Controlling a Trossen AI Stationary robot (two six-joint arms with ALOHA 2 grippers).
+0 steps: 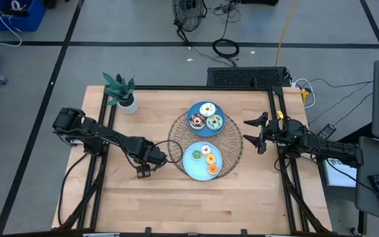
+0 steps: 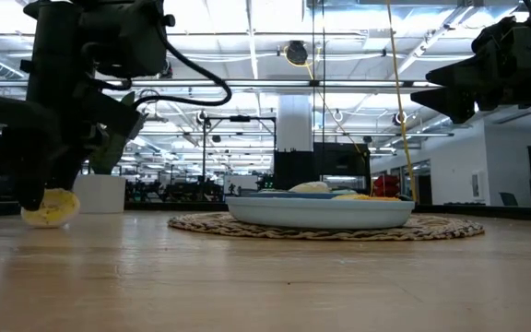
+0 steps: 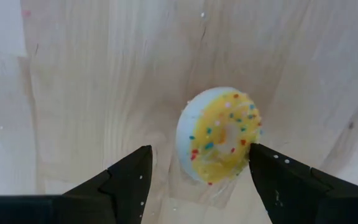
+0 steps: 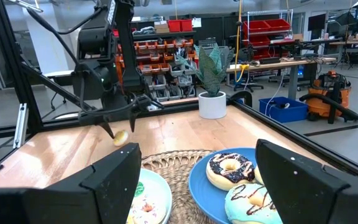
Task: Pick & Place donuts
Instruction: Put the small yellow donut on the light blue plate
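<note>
A yellow-iced donut with sprinkles (image 3: 219,134) stands tilted on its edge on the bare wood, left of the woven mat; it also shows in the low view (image 2: 52,208) and in the right wrist view (image 4: 121,137). My left gripper (image 3: 200,151) (image 1: 143,171) points down over it, open, one finger on each side. A blue plate (image 1: 194,126) at the far side of the mat holds white, chocolate and teal donuts. The paler plate (image 1: 191,168) nearer me holds green, pink and orange donuts. My right gripper (image 1: 249,130) (image 4: 196,149) waits open, raised, at the mat's right edge. My left gripper comes from above, pointing down, with the yellow donut between its open fingers. One fingertip (image 3: 255,155) stands right at the donut's rim (image 3: 251,138); whether it touches, I cannot tell. The other fingertip (image 3: 143,160) stands clear of it.
Both plates sit on a round woven mat (image 1: 233,146) at the table's middle. A potted plant in a white pot (image 1: 125,99) stands at the far left corner. Bare wood spreads along the near side and the left side of the table (image 1: 176,204).
</note>
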